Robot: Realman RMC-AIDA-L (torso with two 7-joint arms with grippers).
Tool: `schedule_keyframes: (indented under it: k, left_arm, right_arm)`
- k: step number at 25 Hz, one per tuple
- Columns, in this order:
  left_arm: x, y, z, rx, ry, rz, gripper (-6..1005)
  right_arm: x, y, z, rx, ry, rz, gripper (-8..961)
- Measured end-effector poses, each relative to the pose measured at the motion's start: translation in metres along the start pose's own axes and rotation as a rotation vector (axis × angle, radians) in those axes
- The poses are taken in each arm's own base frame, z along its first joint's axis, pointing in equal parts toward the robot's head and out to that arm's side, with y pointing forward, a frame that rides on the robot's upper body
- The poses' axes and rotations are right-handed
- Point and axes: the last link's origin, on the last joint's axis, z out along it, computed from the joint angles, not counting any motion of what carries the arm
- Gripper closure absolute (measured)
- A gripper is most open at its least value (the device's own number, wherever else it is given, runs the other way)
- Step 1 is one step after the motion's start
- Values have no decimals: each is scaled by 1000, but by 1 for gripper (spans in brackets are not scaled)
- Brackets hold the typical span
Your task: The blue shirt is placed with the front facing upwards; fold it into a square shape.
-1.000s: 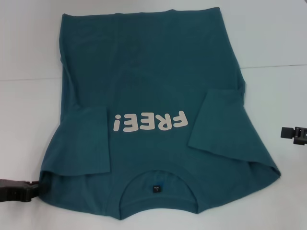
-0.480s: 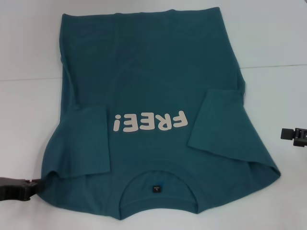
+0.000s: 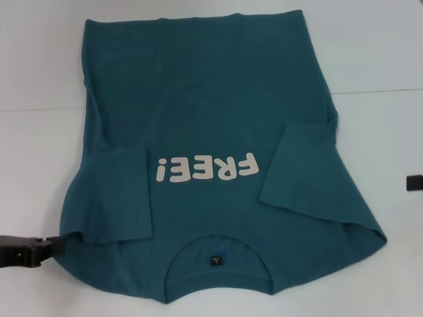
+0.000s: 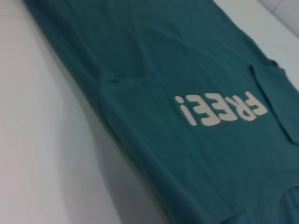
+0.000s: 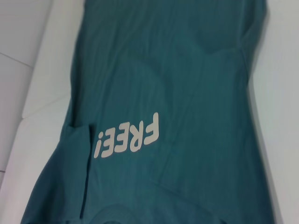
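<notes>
The blue shirt lies flat on the white table, front up, collar toward me. Its pale "FREE!" print and small dark neck label show. Both short sleeves are folded inward onto the chest, the left sleeve and the right sleeve. My left gripper is at the near left, its tip at the shirt's shoulder edge. My right gripper shows only as a black sliver at the right edge, apart from the shirt. The shirt also fills the left wrist view and the right wrist view.
The white table surface runs on both sides of the shirt and beyond its hem, with a faint seam line across it. No other objects show.
My left gripper has moved right and slightly up to the shirt's shoulder edge. My right gripper has drawn back to the right, almost out of view. The shirt has barely shifted.
</notes>
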Motion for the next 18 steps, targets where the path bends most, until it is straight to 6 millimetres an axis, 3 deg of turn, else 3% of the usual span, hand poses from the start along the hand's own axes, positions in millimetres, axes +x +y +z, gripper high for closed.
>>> schedule_keyframes:
  k: [7, 18]
  left_arm:
    - [5, 5, 2, -24, -6, -11, 963]
    - [9, 10, 1, -55, 12, -6, 963]
  right_arm:
    - [-23, 13, 5, 106, 95, 15, 59]
    - [-16, 10, 36, 166, 141, 10, 66]
